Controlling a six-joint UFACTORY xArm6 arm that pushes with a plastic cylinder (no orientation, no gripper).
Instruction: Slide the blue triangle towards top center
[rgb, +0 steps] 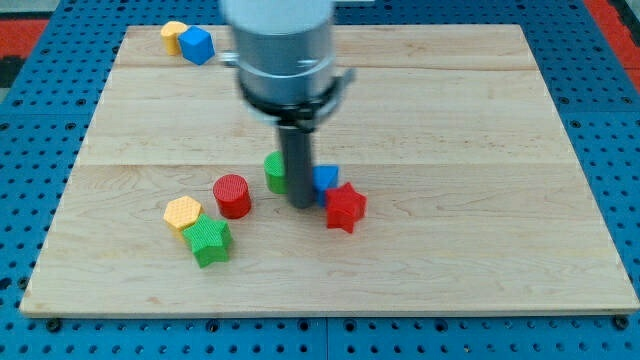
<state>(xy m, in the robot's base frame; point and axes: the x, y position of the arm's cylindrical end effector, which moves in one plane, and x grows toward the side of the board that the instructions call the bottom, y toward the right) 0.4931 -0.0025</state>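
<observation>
Our tip (301, 205) sits just left of the blue triangle (326, 179) — no jaws on this end effector. Risk: a push toward the counter's (480, 120) top edge drags the red star (345, 208) or green block (275, 171) along.

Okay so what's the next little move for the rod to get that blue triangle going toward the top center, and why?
Probably shift my tip toward the view's bottom right, beneath the blue triangle, then push up. The tip now sits at the triangle's left, between it and the green block, with the red star touching below.
</observation>
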